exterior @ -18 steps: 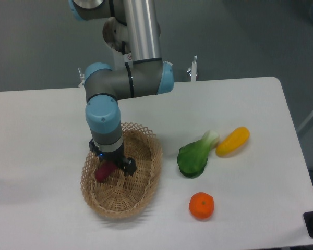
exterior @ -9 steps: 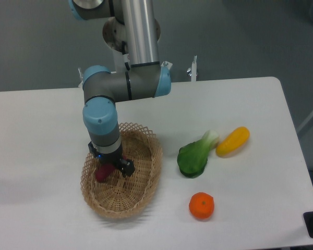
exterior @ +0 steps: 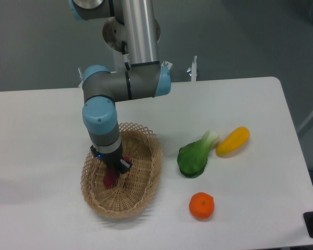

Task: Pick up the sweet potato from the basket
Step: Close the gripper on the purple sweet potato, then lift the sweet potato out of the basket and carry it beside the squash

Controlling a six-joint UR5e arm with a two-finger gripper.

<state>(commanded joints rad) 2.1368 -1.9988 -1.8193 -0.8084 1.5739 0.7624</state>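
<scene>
The tan wicker basket [exterior: 146, 179] sits left of centre on the white table. My gripper [exterior: 111, 171] reaches down into its left half from above. Its fingers are drawn in around the small reddish-purple sweet potato [exterior: 109, 179], whose lower end shows just under the black fingers. The middle of the sweet potato is hidden by the gripper, and it remains low inside the basket.
To the right of the basket lie a green bok choy [exterior: 195, 156] and a yellow squash [exterior: 232, 141]. An orange [exterior: 201, 205] rests near the front edge. The arm's elbow and upright column [exterior: 138, 52] stand behind the basket.
The fingers have narrowed onto the sweet potato. It has shifted from lying at the gripper's left side to sitting under and between the fingers.
</scene>
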